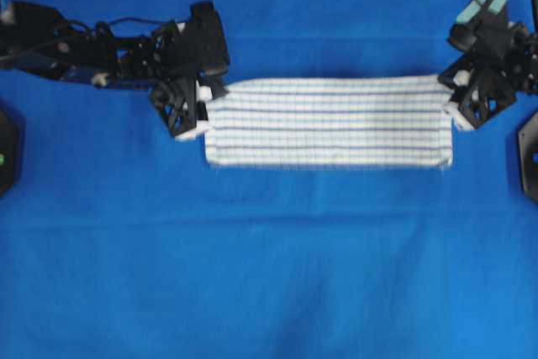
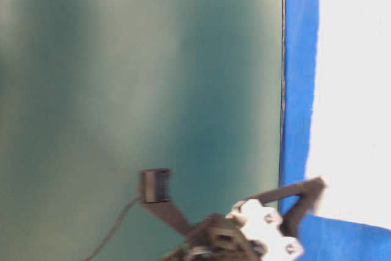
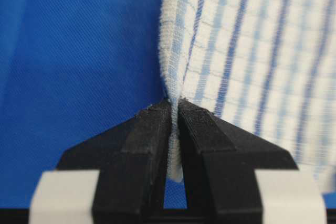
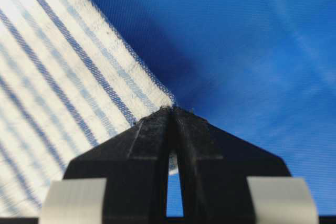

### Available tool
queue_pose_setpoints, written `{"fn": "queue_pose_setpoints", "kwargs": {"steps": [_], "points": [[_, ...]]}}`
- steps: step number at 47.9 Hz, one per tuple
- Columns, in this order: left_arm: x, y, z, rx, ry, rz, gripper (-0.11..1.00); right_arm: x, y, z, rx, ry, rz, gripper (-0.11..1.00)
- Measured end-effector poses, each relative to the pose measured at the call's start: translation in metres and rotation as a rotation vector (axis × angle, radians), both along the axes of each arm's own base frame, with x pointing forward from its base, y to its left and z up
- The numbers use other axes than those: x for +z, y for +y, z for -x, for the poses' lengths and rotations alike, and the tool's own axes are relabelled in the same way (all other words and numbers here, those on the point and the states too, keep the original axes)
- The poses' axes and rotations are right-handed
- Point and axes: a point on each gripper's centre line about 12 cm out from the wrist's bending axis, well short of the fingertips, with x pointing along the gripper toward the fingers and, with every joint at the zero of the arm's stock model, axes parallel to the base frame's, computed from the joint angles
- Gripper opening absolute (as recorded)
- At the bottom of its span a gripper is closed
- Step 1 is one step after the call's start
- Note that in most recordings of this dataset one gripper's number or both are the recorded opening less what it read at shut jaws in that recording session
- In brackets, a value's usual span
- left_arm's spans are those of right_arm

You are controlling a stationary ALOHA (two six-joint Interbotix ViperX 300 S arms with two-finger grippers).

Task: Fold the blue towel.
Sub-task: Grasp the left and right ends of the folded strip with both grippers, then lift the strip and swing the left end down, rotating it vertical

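Towel (image 1: 324, 121) is lying with its long axis between the arms, left fingers (image 3: 173, 109) and right fingers (image 4: 170, 109) each pinching shut on an end corner

No readable text, labels, brands or numbers anywhere, no signs

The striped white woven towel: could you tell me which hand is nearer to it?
Neither; both hold it. The left hand is shut on the striped white woven towel at its left end, the right hand on its right end corner.
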Motion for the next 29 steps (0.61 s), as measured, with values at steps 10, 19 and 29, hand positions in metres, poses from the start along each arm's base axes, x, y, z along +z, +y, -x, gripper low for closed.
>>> {"fn": "queue_pose_setpoints", "kwargs": {"steps": [10,19,29], "points": [[0.045,-0.003,0.003,-0.009,-0.055,-0.013,0.03,0.04,0.009,0.003,0.021,-0.066,0.048,0.03],[0.073,-0.018,0.004,-0.048,-0.109,-0.024,0.03,0.073,0.022,0.004,0.067,-0.142,0.079,0.03],[0.097,-0.029,0.007,-0.078,-0.164,-0.033,0.03,0.092,0.033,0.004,0.113,-0.197,0.087,0.03]]}}
